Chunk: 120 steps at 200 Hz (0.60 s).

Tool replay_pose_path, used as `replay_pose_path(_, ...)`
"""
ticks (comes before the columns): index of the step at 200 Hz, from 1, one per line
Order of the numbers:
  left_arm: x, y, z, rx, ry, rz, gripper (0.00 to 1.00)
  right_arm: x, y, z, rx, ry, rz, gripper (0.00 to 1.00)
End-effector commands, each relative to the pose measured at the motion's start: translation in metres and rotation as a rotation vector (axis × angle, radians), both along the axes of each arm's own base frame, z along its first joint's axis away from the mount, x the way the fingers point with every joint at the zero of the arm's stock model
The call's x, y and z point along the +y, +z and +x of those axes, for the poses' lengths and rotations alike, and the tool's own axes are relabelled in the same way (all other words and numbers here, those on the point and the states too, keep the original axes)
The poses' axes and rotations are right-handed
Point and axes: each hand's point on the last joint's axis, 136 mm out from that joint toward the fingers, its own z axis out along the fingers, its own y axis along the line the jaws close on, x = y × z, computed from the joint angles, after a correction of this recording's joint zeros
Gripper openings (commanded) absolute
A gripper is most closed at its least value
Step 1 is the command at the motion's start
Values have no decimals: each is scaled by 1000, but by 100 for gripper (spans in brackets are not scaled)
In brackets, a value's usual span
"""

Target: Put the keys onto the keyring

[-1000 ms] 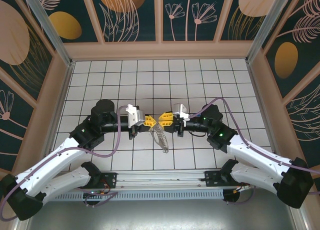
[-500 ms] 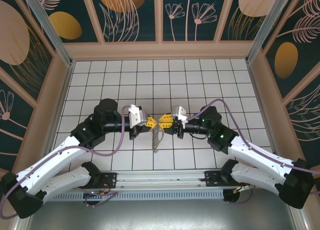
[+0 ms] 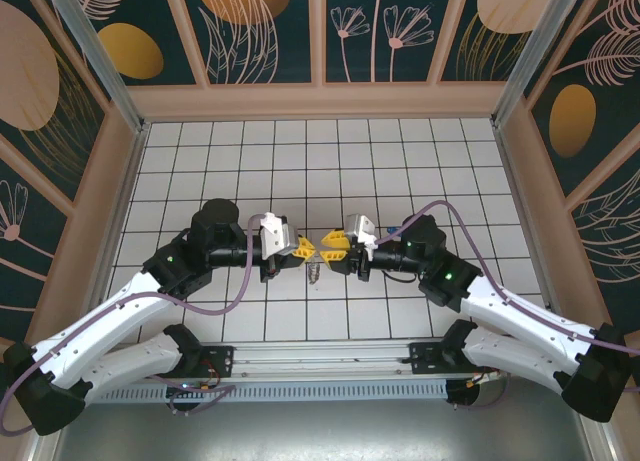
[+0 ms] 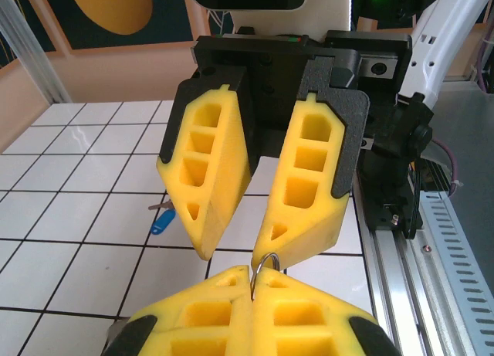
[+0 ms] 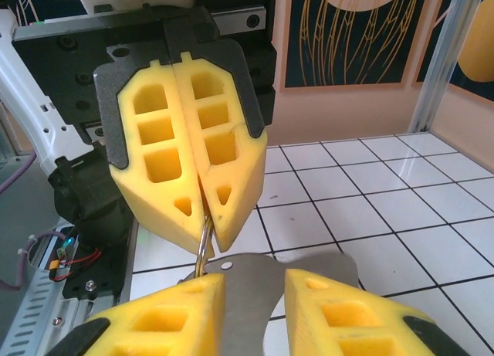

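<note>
My left pincer is shut tight on the keyring, pinching its thin wire loop. Just beyond that pincer, the right pincer has eased its jaws apart and grips nothing I can see. Farther beyond, the blue key lies on the tabletop, unthreaded. I judge the right is now free to fetch it.

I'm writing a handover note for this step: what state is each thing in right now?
left gripper: fingers shut on the keyring.
right gripper: fingers apart, nothing between them.
keyring: pinched, held up off the table.
metal tag: seems to hang from the keyring.
blue key: lying flat on the table, not on the keyring.
</note>
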Motion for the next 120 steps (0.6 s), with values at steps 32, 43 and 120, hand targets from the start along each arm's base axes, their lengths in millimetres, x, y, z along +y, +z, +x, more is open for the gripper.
replay_pose_path(32,0,14,9,-56,36,-14,0,-4,34,-22,-45,67,81,31)
replay_pose_path(43,-1,13,9,-56,35,-13,0,-4,35,-23,-43,71,85,31)
replay_pose_path(120,1,18,5,-63,27,-29,0,3,33,-14,-27,49,69,32)
